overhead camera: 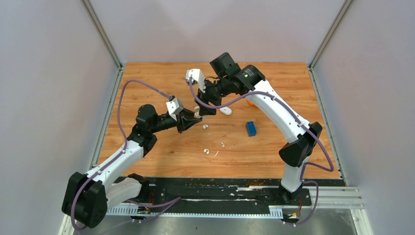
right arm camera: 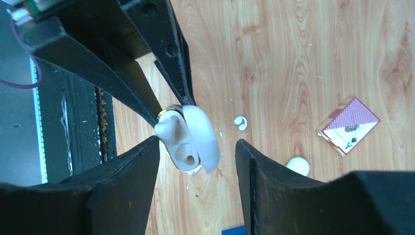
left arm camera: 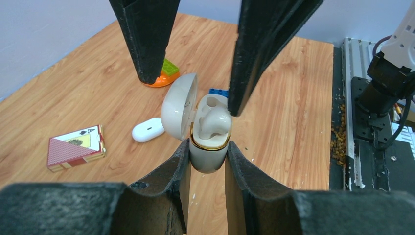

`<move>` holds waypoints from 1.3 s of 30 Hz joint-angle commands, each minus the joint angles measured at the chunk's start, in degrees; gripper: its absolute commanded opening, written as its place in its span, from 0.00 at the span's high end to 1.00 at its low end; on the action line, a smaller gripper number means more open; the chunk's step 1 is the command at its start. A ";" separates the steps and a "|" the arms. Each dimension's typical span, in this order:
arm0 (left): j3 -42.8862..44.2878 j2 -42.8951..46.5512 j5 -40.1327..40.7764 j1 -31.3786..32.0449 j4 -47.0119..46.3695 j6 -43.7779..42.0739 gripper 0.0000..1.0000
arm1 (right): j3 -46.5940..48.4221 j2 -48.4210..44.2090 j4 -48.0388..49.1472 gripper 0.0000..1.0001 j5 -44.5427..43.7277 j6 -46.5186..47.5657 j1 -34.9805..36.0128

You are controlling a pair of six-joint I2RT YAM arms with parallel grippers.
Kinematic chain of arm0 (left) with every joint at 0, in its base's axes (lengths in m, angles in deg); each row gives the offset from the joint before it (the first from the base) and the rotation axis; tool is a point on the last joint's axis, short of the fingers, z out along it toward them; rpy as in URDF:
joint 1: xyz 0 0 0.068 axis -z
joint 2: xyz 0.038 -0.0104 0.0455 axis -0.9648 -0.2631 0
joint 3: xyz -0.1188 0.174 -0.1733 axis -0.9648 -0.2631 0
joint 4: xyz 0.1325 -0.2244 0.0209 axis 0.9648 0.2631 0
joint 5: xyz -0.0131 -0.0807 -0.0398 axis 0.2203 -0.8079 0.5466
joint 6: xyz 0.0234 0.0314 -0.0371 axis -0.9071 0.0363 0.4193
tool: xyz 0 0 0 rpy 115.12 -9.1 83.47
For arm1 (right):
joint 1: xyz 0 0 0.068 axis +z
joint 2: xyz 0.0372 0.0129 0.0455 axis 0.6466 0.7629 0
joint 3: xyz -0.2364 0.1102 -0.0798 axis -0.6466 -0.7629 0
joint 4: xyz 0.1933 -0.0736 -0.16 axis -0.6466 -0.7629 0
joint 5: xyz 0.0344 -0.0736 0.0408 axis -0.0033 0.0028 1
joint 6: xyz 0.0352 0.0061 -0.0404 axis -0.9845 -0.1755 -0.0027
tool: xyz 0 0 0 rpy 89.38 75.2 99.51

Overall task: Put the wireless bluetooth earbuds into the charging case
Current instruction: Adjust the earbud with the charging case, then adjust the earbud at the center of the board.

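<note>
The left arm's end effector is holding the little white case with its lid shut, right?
Not quite: the lid is open, swung back on its hinge, as the left wrist view shows. The left end effector does hold the charging case.

Blue block [right arm camera: 235, 229] cut by bottom edge; white oval [right arm camera: 298, 165] half hidden behind right end effector [right arm camera: 196, 142].

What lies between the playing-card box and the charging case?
A smooth white oval object lies between the playing-card box and the charging case; the left wrist view shows it.
</note>
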 commanded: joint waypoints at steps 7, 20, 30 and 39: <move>2.05 1.30 -1.37 0.25 -2.38 -0.57 1.00 | 2.92 0.39 -1.04 0.42 1.62 1.48 -0.97; 3.74 1.49 1.52 -1.52 -0.67 3.18 1.00 | -12.63 -16.00 13.94 0.44 7.60 -9.73 -14.95; 6.28 3.94 7.20 -5.26 4.03 6.15 1.00 | -38.38 -18.40 17.65 0.55 4.79 -0.31 -16.39; 6.48 5.51 9.15 -5.42 6.65 5.10 1.00 | -47.34 -13.38 20.71 0.58 -6.27 -16.56 -11.85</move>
